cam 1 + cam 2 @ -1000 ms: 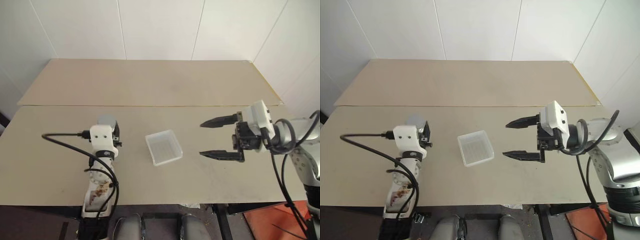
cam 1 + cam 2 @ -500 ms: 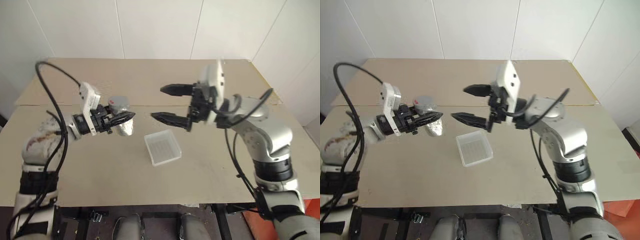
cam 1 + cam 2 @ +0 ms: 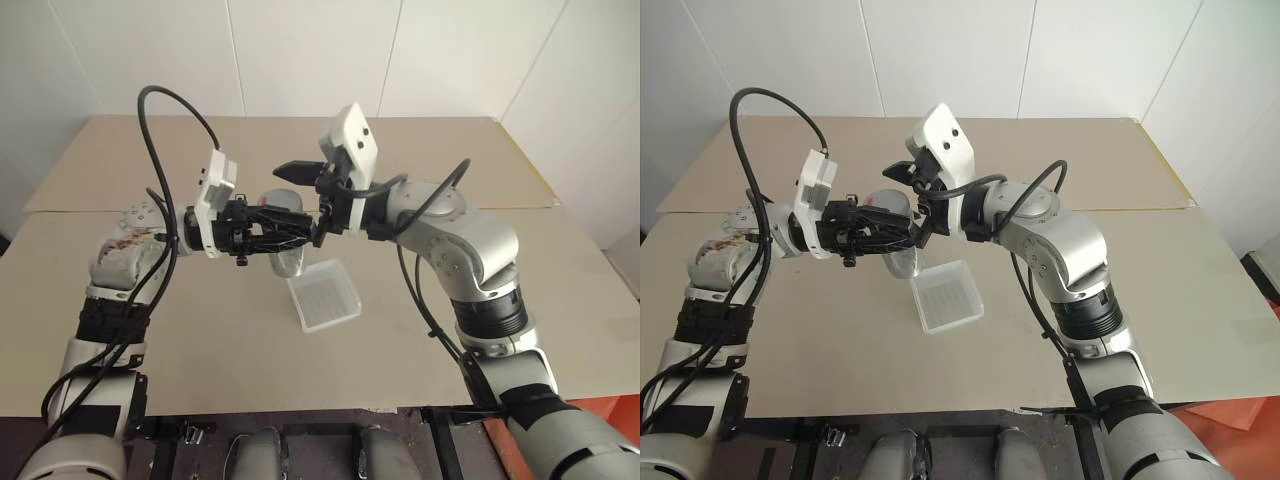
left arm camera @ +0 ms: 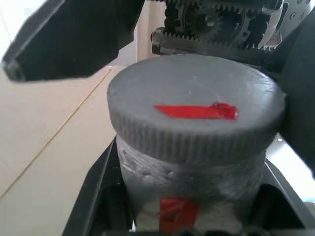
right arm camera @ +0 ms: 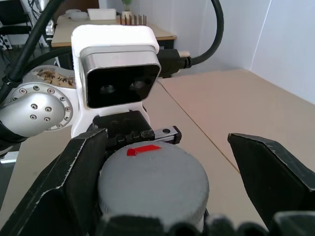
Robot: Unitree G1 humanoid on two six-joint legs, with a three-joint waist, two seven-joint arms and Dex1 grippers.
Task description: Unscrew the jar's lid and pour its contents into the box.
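While the box [image 3: 323,296] lies nearest on the tan table [image 3: 200,350], a shallow translucent white tray with low walls and rounded corners, both arms are raised above the tabletop just behind it. The left gripper [image 3: 292,229] points level toward the robot's right, its black fingers clamped on the jar [image 4: 193,206], which it holds off the table, above and just to the left of the box. In the left wrist view the jar's frosted-looking wall shows a red label low on its side, and the grey ribbed lid [image 4: 196,110] sits screwed on top, carrying a small red mark. Whether anything lies inside the jar cannot be told. The right gripper [image 5: 162,184] points the opposite way, facing the left one, with its jaws spread wide to either side of the lid; one finger [image 5: 74,182] stands close beside the lid's rim, the other well clear of it, and contact cannot be made out. Beyond the arms a second table panel [image 3: 420,160] runs back to a white wall [image 3: 320,50].
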